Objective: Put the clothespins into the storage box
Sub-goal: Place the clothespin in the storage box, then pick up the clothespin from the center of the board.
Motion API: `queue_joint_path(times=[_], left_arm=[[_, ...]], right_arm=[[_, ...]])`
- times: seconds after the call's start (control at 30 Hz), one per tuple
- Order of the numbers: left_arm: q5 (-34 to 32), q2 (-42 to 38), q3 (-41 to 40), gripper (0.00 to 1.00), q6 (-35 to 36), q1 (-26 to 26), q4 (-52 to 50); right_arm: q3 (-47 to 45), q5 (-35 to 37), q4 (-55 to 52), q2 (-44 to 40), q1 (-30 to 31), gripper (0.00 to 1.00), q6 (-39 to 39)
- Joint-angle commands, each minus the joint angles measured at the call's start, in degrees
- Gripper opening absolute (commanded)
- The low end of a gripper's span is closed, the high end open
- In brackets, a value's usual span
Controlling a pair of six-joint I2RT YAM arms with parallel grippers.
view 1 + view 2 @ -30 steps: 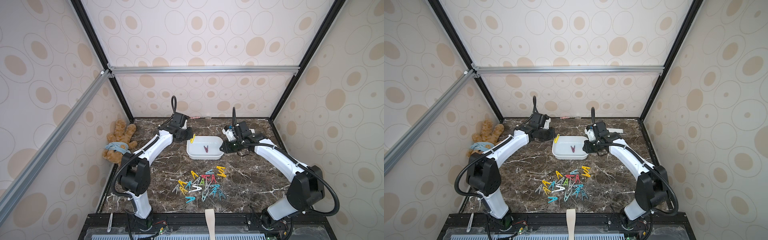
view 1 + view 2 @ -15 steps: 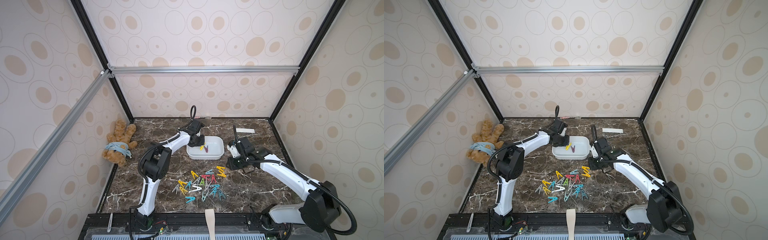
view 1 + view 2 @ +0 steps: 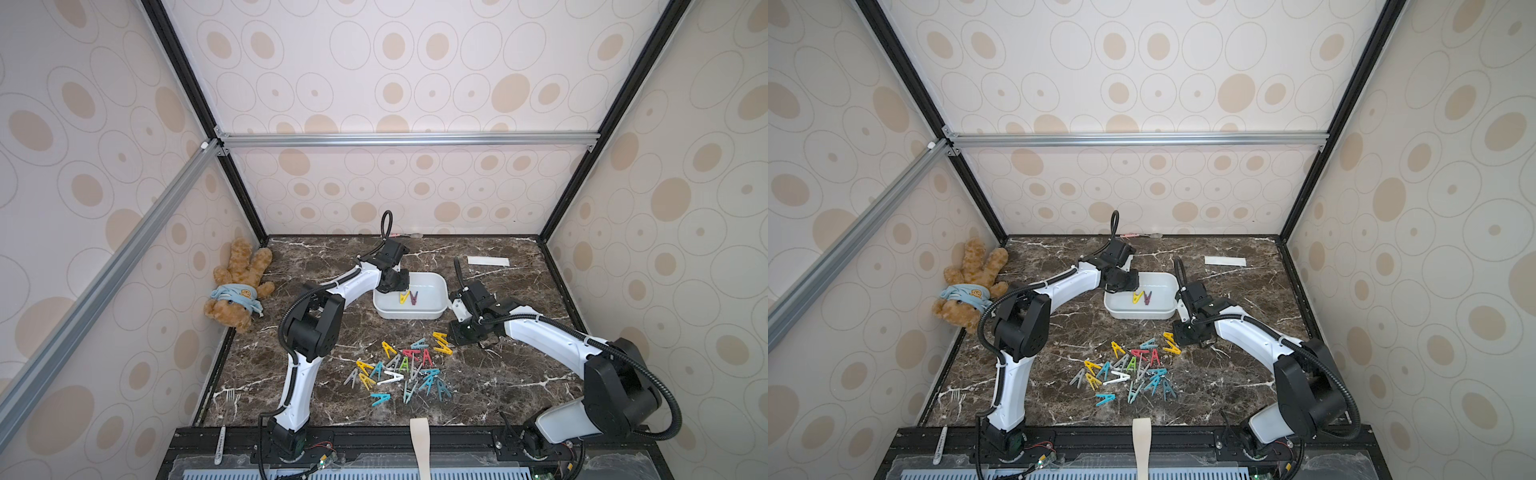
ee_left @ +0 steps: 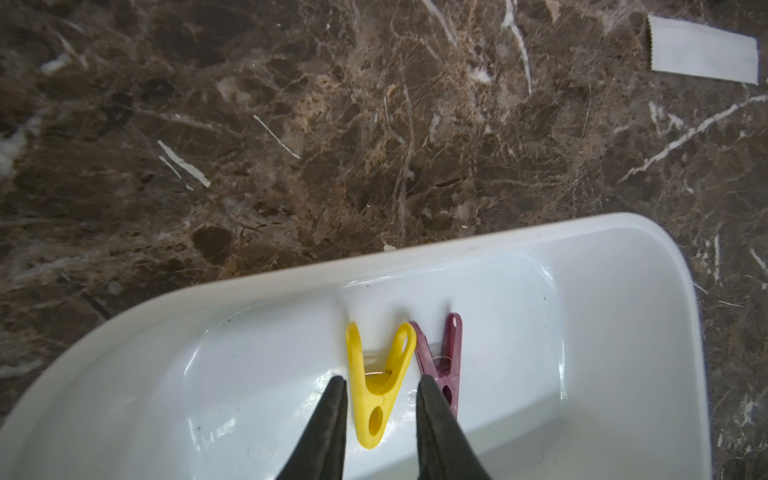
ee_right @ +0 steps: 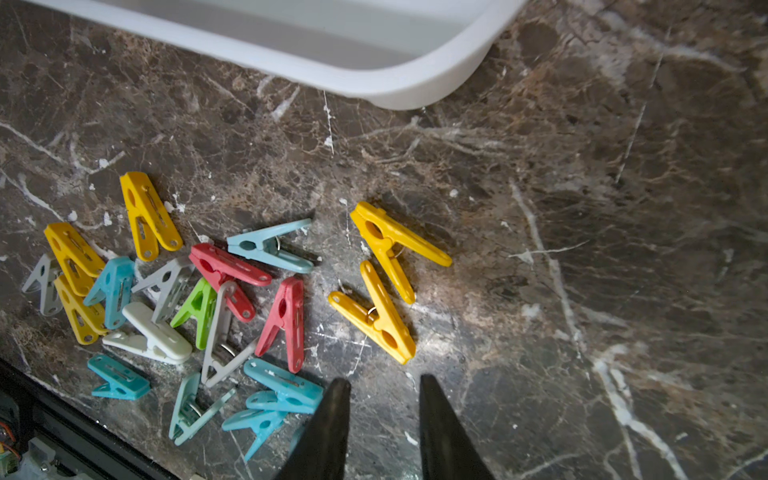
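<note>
The white storage box (image 3: 409, 314) (image 3: 1140, 314) stands mid-table in both top views. On its floor lie a yellow clothespin (image 4: 374, 399) (image 3: 403, 297) and a purple clothespin (image 4: 446, 357) (image 3: 413, 297). My left gripper (image 4: 381, 380) (image 3: 397, 284) hangs open over the box's left end. The yellow clip lies loose on the floor below its fingers. Several coloured clothespins (image 3: 405, 370) (image 5: 199, 299) sit in a pile in front of the box. My right gripper (image 5: 384, 382) (image 3: 455, 334) is open and empty, just right of two yellow clothespins (image 5: 390, 245) (image 5: 376, 320).
A teddy bear (image 3: 237, 286) lies at the left wall. A white paper strip (image 3: 488, 261) (image 4: 702, 54) rests at the back right. A fork (image 3: 230, 401) lies front left, and a wooden stick (image 3: 419, 440) crosses the front rail.
My left gripper carried the yellow clothespin over the box, opened, and the clip now lies beside the purple one. My right arm swung from the box toward the pile.
</note>
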Motion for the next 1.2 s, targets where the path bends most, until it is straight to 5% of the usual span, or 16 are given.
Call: queue_joint_path(times=[0.0, 0.6, 1.17], left_arm=[[-0.78, -2.08, 3.07, 0.31, 0.53, -0.21, -0.66], [-1.91, -20.93, -9.54, 0.32, 0.52, -0.22, -0.35], [-1.22, -24.53, -14.15, 0.33, 0.46, 0.58, 2.02]], right_arm=[[1.63, 1.26, 0.64, 1.43, 0.32, 0.32, -2.12], [3.27, -2.05, 2.38, 10.76, 1.81, 0.32, -1.84], [2.4, 1.14, -1.49, 11.62, 3.56, 0.26, 0.06]])
